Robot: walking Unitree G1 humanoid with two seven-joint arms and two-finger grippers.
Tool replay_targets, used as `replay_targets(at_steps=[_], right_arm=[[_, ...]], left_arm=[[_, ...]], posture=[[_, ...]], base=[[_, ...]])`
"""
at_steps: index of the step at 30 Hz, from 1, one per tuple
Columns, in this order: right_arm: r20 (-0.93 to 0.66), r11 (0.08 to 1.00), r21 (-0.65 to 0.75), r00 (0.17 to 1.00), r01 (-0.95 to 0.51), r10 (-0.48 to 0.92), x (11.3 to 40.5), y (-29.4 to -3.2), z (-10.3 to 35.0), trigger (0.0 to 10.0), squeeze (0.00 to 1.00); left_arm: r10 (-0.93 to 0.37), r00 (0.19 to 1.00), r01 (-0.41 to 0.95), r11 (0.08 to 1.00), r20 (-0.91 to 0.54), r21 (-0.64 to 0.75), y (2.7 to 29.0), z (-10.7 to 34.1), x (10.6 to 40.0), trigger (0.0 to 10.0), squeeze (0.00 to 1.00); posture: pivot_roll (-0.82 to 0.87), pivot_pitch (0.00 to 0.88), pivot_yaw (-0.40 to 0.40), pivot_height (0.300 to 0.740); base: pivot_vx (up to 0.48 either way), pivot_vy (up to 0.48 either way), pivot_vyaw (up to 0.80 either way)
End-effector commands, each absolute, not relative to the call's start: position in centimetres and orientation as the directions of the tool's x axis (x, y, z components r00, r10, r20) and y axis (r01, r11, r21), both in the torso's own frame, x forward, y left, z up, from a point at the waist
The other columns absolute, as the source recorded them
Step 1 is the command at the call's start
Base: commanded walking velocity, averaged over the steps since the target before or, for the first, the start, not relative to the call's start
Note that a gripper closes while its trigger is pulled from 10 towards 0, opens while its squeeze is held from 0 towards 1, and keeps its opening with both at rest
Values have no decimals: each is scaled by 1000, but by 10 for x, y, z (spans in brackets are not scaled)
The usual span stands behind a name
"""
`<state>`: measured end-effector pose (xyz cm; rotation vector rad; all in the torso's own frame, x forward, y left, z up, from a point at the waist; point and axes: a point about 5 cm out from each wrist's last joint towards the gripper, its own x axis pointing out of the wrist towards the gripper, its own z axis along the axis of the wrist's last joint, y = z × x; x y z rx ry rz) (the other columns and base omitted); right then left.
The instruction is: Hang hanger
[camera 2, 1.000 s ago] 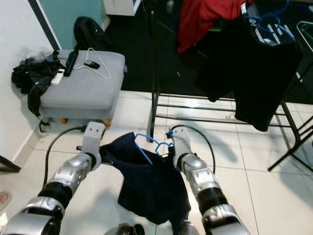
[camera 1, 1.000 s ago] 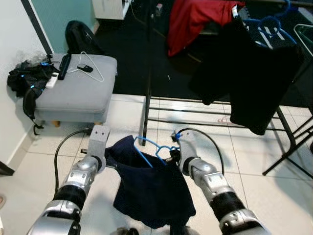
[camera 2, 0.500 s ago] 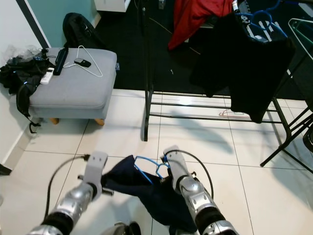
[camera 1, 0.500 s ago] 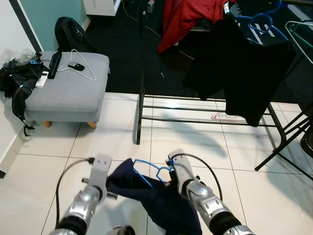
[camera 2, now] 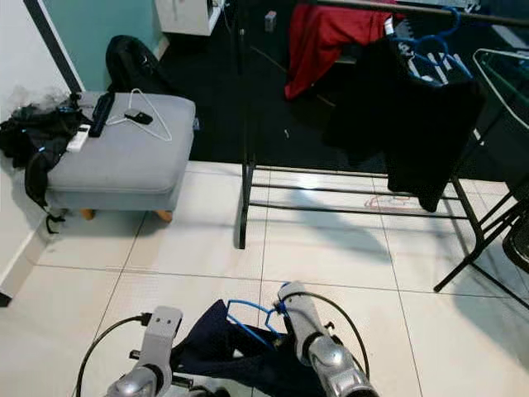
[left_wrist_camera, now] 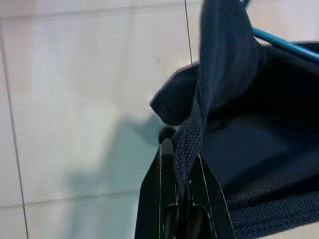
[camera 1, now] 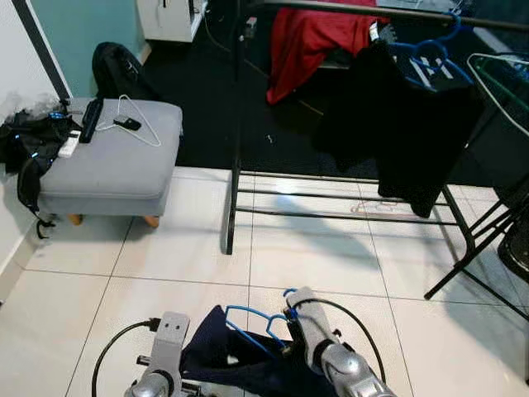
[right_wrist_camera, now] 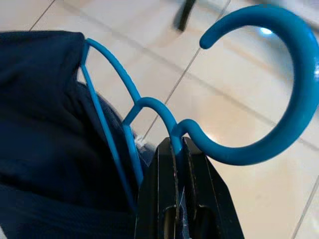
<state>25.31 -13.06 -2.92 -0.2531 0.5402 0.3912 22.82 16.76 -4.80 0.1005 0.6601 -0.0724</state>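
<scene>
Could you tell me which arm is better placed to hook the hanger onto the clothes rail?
Right. The right gripper is shut on the blue hanger just below its hook; the left gripper only pinches the navy garment.

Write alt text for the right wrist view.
The right gripper is shut on the neck of a blue plastic hanger, just below its curved hook. A dark navy fabric garment hangs on the hanger's arms, above a pale tiled floor.
</scene>
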Motion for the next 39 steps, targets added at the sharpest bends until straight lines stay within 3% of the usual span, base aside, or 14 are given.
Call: replay_targets(at_steps=[1, 4, 14, 17, 20, 32, 34, 36, 39], right_arm=[[-583, 917, -133, 778, -376, 234, 237, -143, -43, 10000, 0], [-655, 899, -122, 715, -420, 245, 221, -142, -56, 10000, 0], [-743, 861, -76, 604, -503, 287, 200, -130, -72, 10000, 0], [-731, 866, -81, 620, -494, 286, 201, -129, -71, 10000, 0], [-661, 876, -109, 692, -470, 290, 206, -128, -65, 10000, 0], [-609, 874, -128, 732, -469, 304, 203, -129, -63, 10000, 0], [-510, 868, -187, 801, -460, 314, 208, -132, -52, 10000, 0], [-510, 868, -187, 801, -460, 314, 208, -132, -52, 10000, 0], [-386, 828, -286, 849, -483, 362, 210, -135, -39, 10000, 0]], left_arm=[[9, 778, 54, 995, -628, 81, 176, -54, 217, 10000, 0], [12, 725, 79, 992, -689, 100, 177, -66, 202, 10000, 0], [-42, 691, 176, 978, -722, 112, 164, -74, 191, 10000, 0], [-53, 723, 168, 981, -689, 101, 163, -71, 193, 10000, 0], [-97, 790, 156, 987, -605, 46, 157, -63, 199, 10000, 0], [-116, 779, 172, 985, -616, 31, 153, -66, 194, 10000, 0], [-146, 790, 177, 984, -595, -6, 152, -64, 196, 10000, 0], [-146, 790, 177, 984, -595, -6, 152, -64, 196, 10000, 0], [-156, 827, 168, 985, -540, -27, 153, -59, 195, 10000, 0]], posture=[[-29, 123, -36, 740], [-34, 112, -36, 740], [-42, 106, -19, 740], [-43, 99, -19, 740], [-41, 97, -25, 740], [-47, 90, -25, 740], [-43, 93, -36, 740], [-43, 93, -36, 740], [-37, 93, -40, 740]], base=[[0, 0, 0], [0, 0, 0], [0, 0, 0], [0, 0, 0], [0, 0, 0], [0, 0, 0], [0, 0, 0], [0, 0, 0], [0, 0, 0]])
